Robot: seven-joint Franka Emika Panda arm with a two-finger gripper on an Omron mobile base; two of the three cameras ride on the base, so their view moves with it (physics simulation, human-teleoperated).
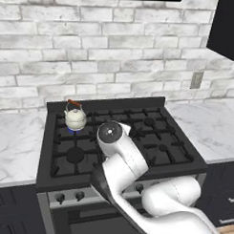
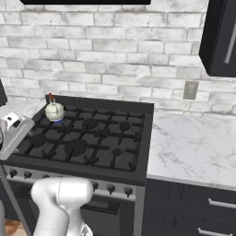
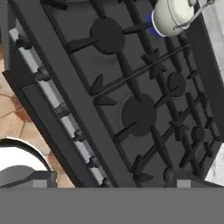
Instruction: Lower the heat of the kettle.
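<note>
The kettle [image 1: 75, 118] was small and rounded, silvery-white, with an arched reddish-brown handle standing upright over it and a small knob on its lid. It sat on the back left burner of the black gas stove [image 1: 119, 178], close to the raised back edge. A ring of blue flame showed under its base in both base views, and in the hand view the same blue glowed beside the kettle [image 3: 171, 15] at the top edge of the frame.

The stove carried dark iron grates over its burners, and a row of small dark knobs [image 2: 110, 188] ran along its silver front panel. Marble-patterned countertop [image 2: 193, 138] lay on either side of it, with a white brick wall [image 1: 107, 47] behind and a grey outlet plate [image 2: 190, 90] set into it.

No brand, label or writing could be read on the kettle or the stove.

The claw [image 3: 107, 184] looked down across the stove top from above its front edge; its fingertips were barely visible at the bottom of the hand view, so I could not tell how far apart they stood or whether they held anything.
</note>
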